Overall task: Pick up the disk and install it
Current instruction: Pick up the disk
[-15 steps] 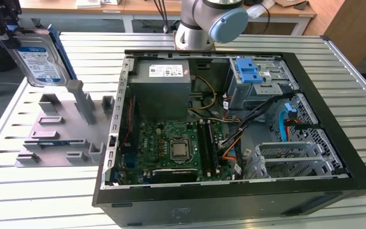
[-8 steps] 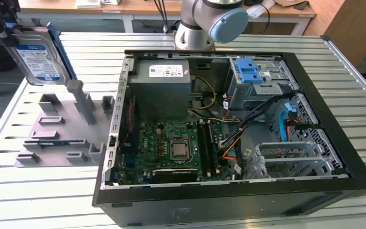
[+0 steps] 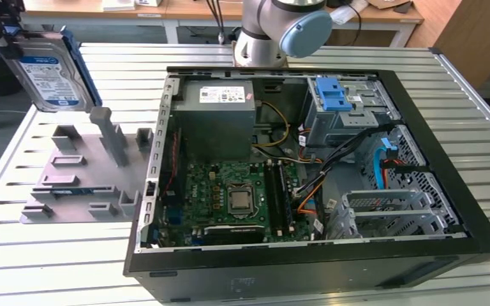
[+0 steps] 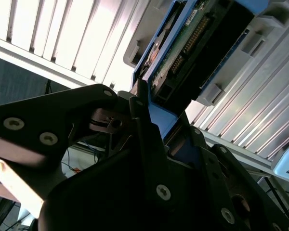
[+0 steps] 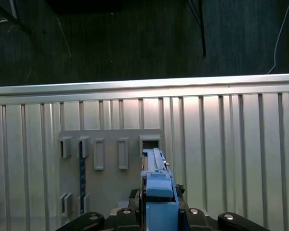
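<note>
The disk (image 3: 49, 70), silver with a blue-and-white label and a blue carrier frame, hangs in the air at the exterior view's far left, above the grey holder (image 3: 83, 172). My gripper (image 3: 8, 41) is shut on its upper end. In the second wrist view the black fingers (image 4: 144, 130) clamp the blue carrier, and the disk (image 4: 192, 43) shows its green circuit board. The first wrist view looks along the disk's blue edge (image 5: 159, 190), held between the gripper (image 5: 159, 211), with the grey holder (image 5: 111, 163) on the slatted table below it.
An open computer case (image 3: 155, 191) lies on the slatted table to the exterior view's right of the holder. Inside are a grey power-supply box (image 3: 219, 118), a motherboard (image 3: 228, 197), a metal drive cage with a blue latch (image 3: 334, 95) and a second metal cage (image 3: 390, 210). The arm's base (image 3: 270, 32) stands behind the case.
</note>
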Motion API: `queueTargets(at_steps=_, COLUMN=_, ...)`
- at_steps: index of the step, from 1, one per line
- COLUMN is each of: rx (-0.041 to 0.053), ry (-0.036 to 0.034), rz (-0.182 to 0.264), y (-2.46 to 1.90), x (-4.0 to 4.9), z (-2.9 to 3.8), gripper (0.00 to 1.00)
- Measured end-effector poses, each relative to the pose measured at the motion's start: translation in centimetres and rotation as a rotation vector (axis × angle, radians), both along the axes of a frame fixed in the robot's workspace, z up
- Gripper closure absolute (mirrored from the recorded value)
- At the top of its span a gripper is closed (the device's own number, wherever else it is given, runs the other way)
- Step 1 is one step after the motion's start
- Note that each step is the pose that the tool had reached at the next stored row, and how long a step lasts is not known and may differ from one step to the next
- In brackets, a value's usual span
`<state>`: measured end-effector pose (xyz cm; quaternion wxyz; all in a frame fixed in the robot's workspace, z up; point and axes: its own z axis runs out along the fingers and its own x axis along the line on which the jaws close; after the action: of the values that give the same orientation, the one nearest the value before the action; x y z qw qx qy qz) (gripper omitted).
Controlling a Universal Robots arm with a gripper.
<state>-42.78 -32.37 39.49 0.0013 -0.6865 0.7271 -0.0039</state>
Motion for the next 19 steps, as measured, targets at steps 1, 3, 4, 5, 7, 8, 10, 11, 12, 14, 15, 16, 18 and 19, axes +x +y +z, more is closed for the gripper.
queueTargets(at_steps=1, rx=-0.0001, ry=0.0002, rz=0.000, y=0.00, x=0.00, z=0.07, gripper=0.64)
queueTargets(at_steps=3, rx=0.0000, ry=0.0001, rz=0.000, y=0.00, x=0.00, z=0.21, gripper=0.64)
queueTargets(at_steps=4, rx=0.0000, ry=0.0001, rz=0.000, y=0.00, x=0.00, z=0.29, gripper=0.64)
queueTargets(at_steps=5, rx=0.0000, ry=0.0001, rz=0.000, y=0.00, x=0.00, z=0.37, gripper=0.64)
queueTargets(at_steps=7, rx=0.0000, ry=0.0000, rz=0.000, y=0.00, x=0.00, z=0.55, gripper=0.64)
queueTargets(at_steps=8, rx=0.0000, ry=0.0001, rz=0.000, y=0.00, x=0.00, z=0.64, gripper=0.64)
queueTargets(at_steps=10, rx=0.0000, ry=0.0000, rz=0.000, y=0.00, x=0.00, z=0.84, gripper=0.64)
queueTargets(at_steps=11, rx=0.0000, ry=0.0000, rz=0.000, y=0.00, x=0.00, z=0.93, gripper=0.64)
queueTargets(at_steps=12, rx=0.0000, ry=0.0000, rz=0.000, y=0.00, x=0.00, z=1.02, gripper=0.64)
queueTargets(at_steps=14, rx=0.0000, ry=0.0001, rz=0.000, y=0.00, x=0.00, z=1.20, gripper=0.64)
queueTargets(at_steps=15, rx=-0.0001, ry=0.0001, rz=0.000, y=0.00, x=0.00, z=1.29, gripper=0.64)
queueTargets(at_steps=16, rx=0.0000, ry=0.0001, rz=0.000, y=0.00, x=0.00, z=1.37, gripper=0.64)
queueTargets(at_steps=18, rx=0.0000, ry=0.0001, rz=0.000, y=0.00, x=0.00, z=1.55, gripper=0.64)
queueTargets(at_steps=19, rx=0.0000, ry=0.0002, rz=0.000, y=0.00, x=0.00, z=1.65, gripper=0.64)
